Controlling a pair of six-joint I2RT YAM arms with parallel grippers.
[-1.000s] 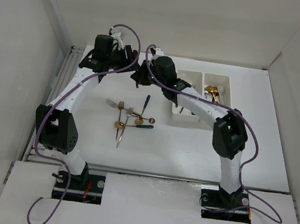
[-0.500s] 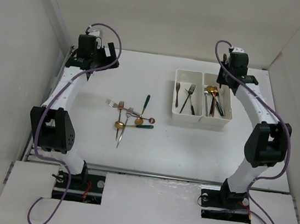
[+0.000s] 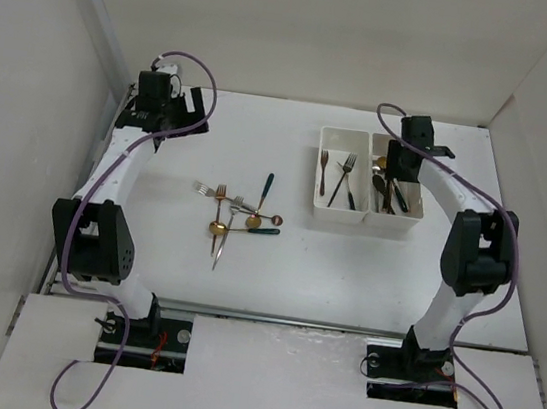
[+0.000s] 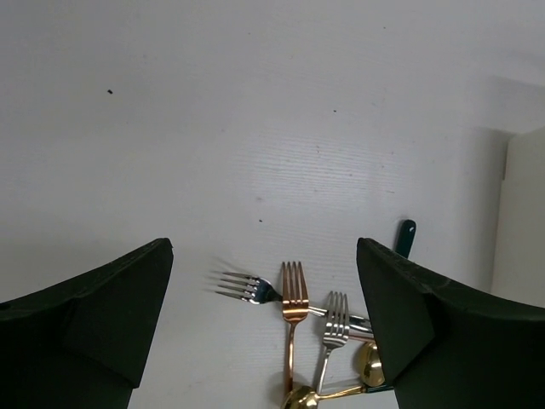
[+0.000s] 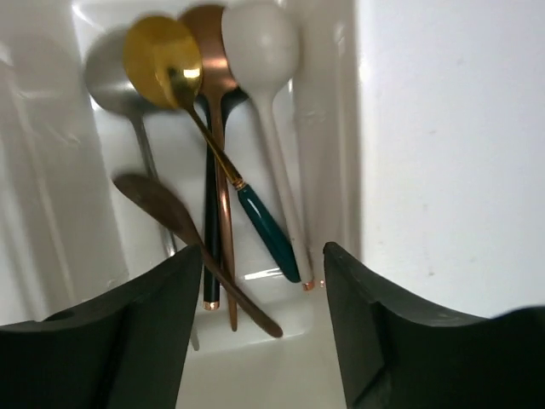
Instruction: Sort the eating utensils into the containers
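Note:
Several loose eating utensils (image 3: 237,215) lie in a heap at mid-table: a silver fork (image 4: 247,288), a copper fork (image 4: 294,294), another silver fork (image 4: 336,317), a gold spoon (image 4: 370,362) and a green handle (image 4: 405,237). My left gripper (image 4: 264,281) hangs open high above them, at the back left (image 3: 186,114). The containers are two joined white bins; the left bin (image 3: 320,170) holds forks. My right gripper (image 5: 262,256) stands open over the right bin (image 5: 341,128), above a gold spoon (image 5: 162,60), a copper spoon (image 5: 209,34), a cream spoon (image 5: 260,43) and a blurred dark brown spoon (image 5: 157,200).
White walls close in the table on the left, back and right. The bins (image 3: 362,218) stand at the back right, with the utensil heap about a hand's width to their left. A silver spoon (image 5: 106,81) also lies in the right bin.
The right arm swung from the table's back middle over to the right bin and opened; the dark brown spoon now lies there. The left arm drew back left and opened wider.

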